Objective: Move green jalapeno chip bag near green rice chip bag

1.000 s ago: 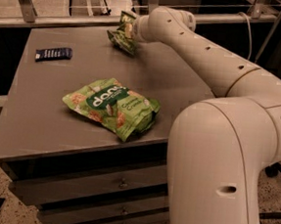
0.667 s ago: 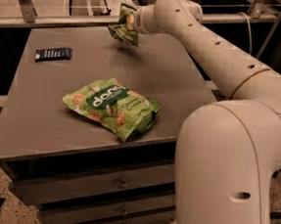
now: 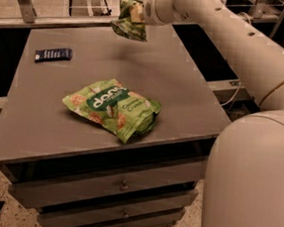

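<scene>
Two chip bags are in view. The green jalapeno chip bag [image 3: 128, 21] is the smaller one: dark olive-green foil, heavily wrinkled, with a crumpled top and a flared lower edge. Its faint yellowish print cannot be read. It hangs in the air, clear of the surface, above the far edge of the table [image 3: 184, 89].

The green rice chip bag [image 3: 113, 108] is larger and puffed, made of light-green glossy film with a creased right end. It lies flat near the middle of the table, turned at a diagonal. A dark green band crosses it and carries large white lettering whose first letters look like "d", "a" and "n". The smaller white text beside it is not legible. Orange-white chip pictures surround the band. The two bags are well apart.

The gripper [image 3: 136, 13] is at the top of the view, at the end of the smooth white arm [image 3: 238, 39], which has a row of small holes along its shell. The gripper is clamped onto the upper right part of the green jalapeno chip bag, with foil bunched around a tan finger.

The table top is matte grey, flat and rectangular. A dark blue packet [image 3: 53, 54] with small white print lies near its far left corner. Grey drawers [image 3: 101, 179] with small knobs sit below.
</scene>
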